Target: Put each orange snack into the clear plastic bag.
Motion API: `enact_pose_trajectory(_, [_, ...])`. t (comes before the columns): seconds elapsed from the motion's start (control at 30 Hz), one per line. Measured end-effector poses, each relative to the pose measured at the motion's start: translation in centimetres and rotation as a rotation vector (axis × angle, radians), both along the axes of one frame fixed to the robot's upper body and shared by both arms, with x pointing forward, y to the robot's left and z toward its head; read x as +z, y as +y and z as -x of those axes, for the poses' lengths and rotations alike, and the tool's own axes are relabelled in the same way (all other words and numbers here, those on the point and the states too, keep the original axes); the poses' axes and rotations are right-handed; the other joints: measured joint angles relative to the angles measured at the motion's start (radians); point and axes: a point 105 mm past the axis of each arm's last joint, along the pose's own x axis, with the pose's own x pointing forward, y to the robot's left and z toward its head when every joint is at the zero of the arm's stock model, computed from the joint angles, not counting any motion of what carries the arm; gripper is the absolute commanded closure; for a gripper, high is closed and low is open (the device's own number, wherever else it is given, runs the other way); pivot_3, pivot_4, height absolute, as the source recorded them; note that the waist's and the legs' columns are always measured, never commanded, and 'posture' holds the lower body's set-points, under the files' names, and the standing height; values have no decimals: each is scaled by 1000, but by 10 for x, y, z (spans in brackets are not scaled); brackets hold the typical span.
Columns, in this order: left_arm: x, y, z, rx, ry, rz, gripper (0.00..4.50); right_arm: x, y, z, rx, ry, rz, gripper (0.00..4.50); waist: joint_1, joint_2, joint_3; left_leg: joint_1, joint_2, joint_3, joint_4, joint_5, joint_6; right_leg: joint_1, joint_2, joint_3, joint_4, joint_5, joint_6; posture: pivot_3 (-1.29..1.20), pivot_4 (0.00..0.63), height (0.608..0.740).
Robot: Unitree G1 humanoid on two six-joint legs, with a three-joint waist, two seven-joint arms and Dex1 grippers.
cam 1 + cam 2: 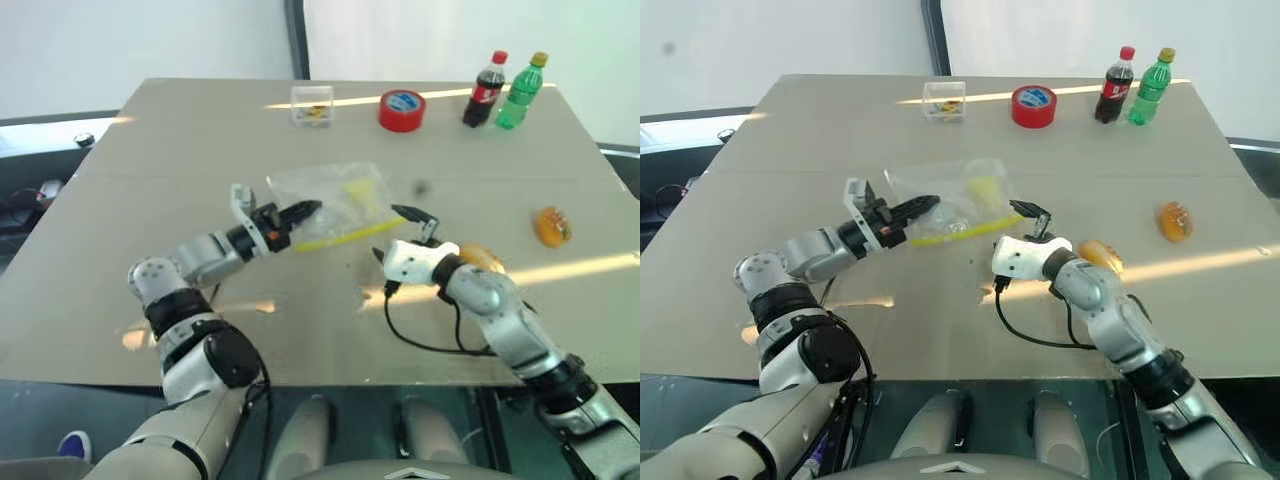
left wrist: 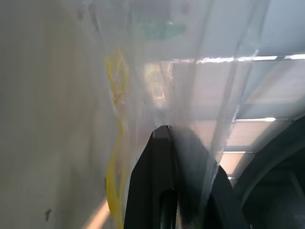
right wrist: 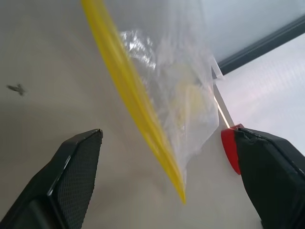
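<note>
Left gripper (image 1: 305,211) pinches the clear crinkly plastic bag (image 1: 335,203); right gripper (image 1: 400,240), spread wide, faces the bag's yellow strip (image 1: 345,238) just left of it.

No readable txt anywhere. Cola bottle (image 1: 485,90) label, green bottle (image 1: 520,92) label, red tape roll (image 1: 402,110) core print: all too small/blurry to make out.

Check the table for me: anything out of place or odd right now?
Nothing spilled or damaged. The clear plastic bag hangs crumpled off the table, pinched in the shut left gripper; the open right gripper is at its yellow strip. Both orange snacks lie outside the bag, on the table.
</note>
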Motion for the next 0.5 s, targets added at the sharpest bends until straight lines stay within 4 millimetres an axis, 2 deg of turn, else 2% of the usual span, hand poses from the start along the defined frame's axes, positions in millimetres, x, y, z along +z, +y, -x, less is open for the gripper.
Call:
enact_pose_trajectory(0.2, [5,-4,0,-1,-3,21,4338,-5,5,-31,-93,-91,14,0,-3,-1,1,-2,0,3,0,0,-1,-4,0,3,4,0,0,0,150,740])
enact_pose_trajectory(0.33, [10,-5,2,-4,-20,27,4500,-5,8,-45,-120,-119,-12,1218,-7,-1,1,-2,0,3,0,0,-1,-5,0,3,4,0,0,0,150,740])
enact_pose_trajectory(0.4, [14,-5,2,-1,-34,33,4500,-3,7,-49,-121,-138,-19,2245,-9,-1,1,-2,0,3,0,0,-1,-5,0,3,4,0,0,0,150,740])
enact_pose_trajectory(0.43, [14,-5,2,-1,-35,33,4500,-3,7,-49,-121,-138,-19,2498,-9,-1,1,-2,0,3,0,0,-1,-5,0,3,4,0,0,0,150,740])
enact_pose_trajectory(0.5, [16,-3,3,13,-43,23,4500,0,8,-48,-110,-151,-30,3392,-14,-1,1,-2,0,3,0,0,-1,-5,0,3,4,0,0,0,150,740])
